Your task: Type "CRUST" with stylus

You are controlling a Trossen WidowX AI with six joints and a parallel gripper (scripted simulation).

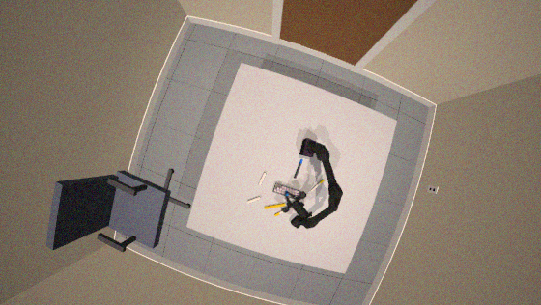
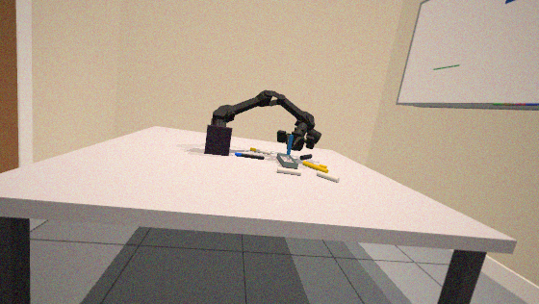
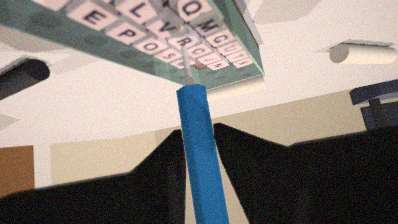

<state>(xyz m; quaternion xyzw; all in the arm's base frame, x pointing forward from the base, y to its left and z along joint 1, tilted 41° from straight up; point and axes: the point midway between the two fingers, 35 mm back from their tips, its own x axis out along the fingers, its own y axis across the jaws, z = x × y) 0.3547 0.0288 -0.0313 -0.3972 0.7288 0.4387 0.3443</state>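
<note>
The small grey-green keyboard [image 1: 278,188] [image 2: 290,166] [image 3: 232,80] with pale lettered keys lies on the white desk. In the wrist view its keys show at the top, partly blurred and steeply angled. My gripper [image 2: 294,142] [image 3: 198,133] is above it, shut on the blue stylus [image 1: 288,194] [image 2: 290,144] [image 3: 197,110]. The stylus stands nearly upright, and its thin grey tip reaches over the keys close to the R key [image 3: 183,40]. Whether the tip touches or presses a key cannot be told.
A black marker with a blue end [image 1: 298,170] [image 2: 252,156] lies beside the keyboard. A yellow marker [image 1: 275,206] [image 2: 315,166] and two white cylinders [image 1: 263,178] [image 1: 254,199] lie around it. A black cylinder [image 2: 306,157] [image 3: 22,77] and a white, yellow-ended marker [image 1: 317,185] are also near.
</note>
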